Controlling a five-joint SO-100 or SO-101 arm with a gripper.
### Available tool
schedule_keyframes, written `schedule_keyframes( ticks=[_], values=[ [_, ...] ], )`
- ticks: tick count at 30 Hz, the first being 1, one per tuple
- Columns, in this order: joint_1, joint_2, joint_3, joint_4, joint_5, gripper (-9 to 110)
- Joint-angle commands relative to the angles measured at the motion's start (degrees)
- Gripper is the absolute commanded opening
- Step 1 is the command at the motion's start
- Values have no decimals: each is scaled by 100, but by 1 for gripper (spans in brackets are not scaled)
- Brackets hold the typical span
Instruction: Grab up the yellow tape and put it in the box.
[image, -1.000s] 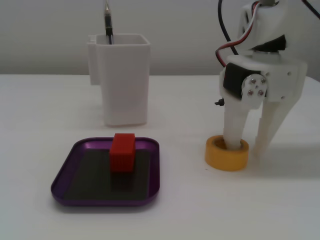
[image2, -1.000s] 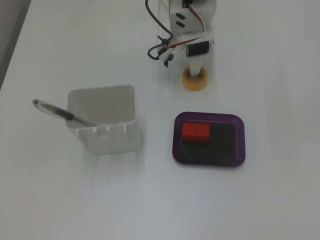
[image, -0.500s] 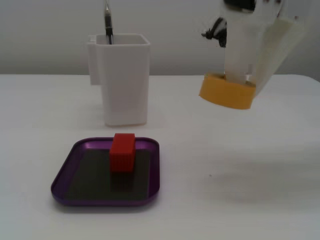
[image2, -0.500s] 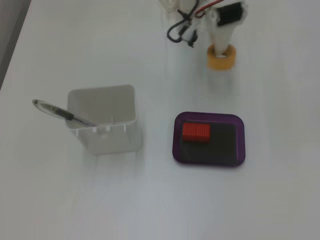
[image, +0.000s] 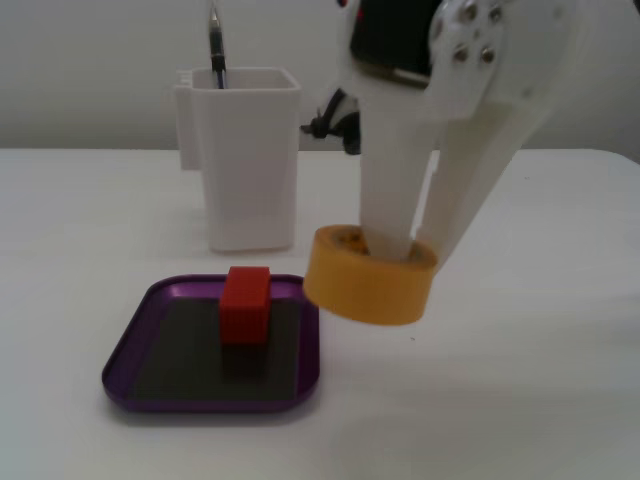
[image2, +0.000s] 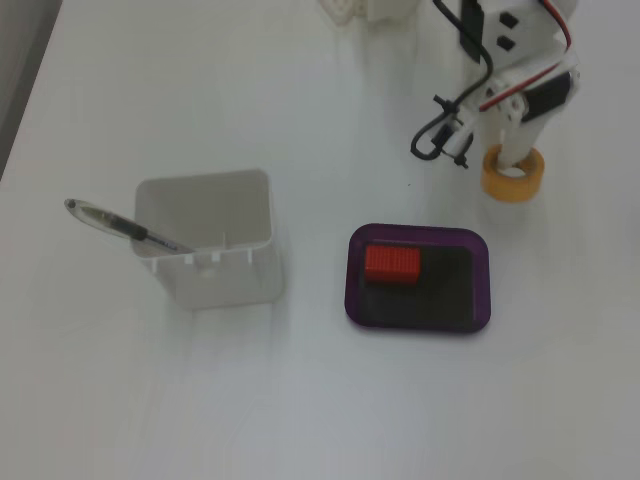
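Gripping yellow tape (image: 368, 287), gripper (image: 410, 250) closed, aloft

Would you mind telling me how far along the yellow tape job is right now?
Done: the gripper has the yellow tape clamped, one finger through its core, and it hangs clear of the table. In hand: carrying it toward the box; from above the tape is beyond the tray's corner. Left: move over the free floor beside the red cube and release.
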Motion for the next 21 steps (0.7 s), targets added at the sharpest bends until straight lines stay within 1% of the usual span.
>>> schedule_keyframes(
  ticks=[1, 7, 11, 21],
  values=[
    [149, -589, -993, -97, 44, -1],
    [747, -1740, -2197, -53, 44, -1],
    [958, -2294, -2733, -18, 62, -1],
    [976, -2689, -2865, -88, 53, -1]
  ],
)
